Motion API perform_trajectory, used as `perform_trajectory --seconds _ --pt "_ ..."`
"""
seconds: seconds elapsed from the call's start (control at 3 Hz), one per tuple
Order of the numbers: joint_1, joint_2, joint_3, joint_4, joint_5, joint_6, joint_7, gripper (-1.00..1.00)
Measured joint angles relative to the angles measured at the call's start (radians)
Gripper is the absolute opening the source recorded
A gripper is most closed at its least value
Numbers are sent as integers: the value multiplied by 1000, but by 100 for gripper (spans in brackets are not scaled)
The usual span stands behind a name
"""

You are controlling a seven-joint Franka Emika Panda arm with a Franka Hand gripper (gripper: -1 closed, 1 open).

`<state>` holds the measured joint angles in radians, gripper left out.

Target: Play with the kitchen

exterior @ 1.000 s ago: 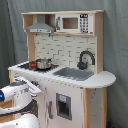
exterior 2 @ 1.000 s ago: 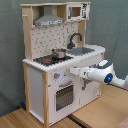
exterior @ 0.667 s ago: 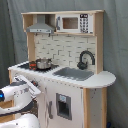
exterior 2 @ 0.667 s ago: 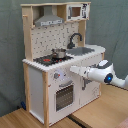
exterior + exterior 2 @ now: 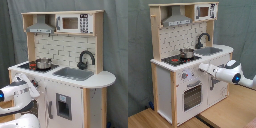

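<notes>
The kitchen (image 5: pixel 95 105) (image 5: pixel 163 90) is a tall white and light-wood toy with a white tile-pattern back, and it shows in both exterior views. It has a range hood (image 5: pixel 40 26), a black faucet (image 5: pixel 86 57) (image 5: pixel 203 39) and a grey sink (image 5: pixel 74 74) (image 5: pixel 210 50). A small metal pot (image 5: pixel 43 63) (image 5: pixel 187 53) sits on the stove top. My gripper (image 5: pixel 203 67) (image 5: pixel 33 88) is held at the front panel just below the counter edge. It is close to the knobs (image 5: pixel 185 76) above the windowed oven door (image 5: pixel 191 95).
A toy microwave (image 5: pixel 70 23) (image 5: pixel 203 11) sits on the top shelf. A grey curtain hangs behind the kitchen. The kitchen stands on a wooden surface (image 5: pixel 148 120). My white arm (image 5: pixel 235 77) reaches in from the second exterior view's right.
</notes>
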<state>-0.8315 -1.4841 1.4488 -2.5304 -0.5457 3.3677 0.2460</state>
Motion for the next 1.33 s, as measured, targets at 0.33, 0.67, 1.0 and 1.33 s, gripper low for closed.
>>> perform_trajectory --seconds 0.33,0.67,1.0,1.33 --pt "1 0 0 0 0 0 112 -100" --pt "1 0 -1 0 0 0 218 -100" --pt "2 0 -2 0 0 0 323 -100" --pt "3 0 -1 2 0 0 375 -100"
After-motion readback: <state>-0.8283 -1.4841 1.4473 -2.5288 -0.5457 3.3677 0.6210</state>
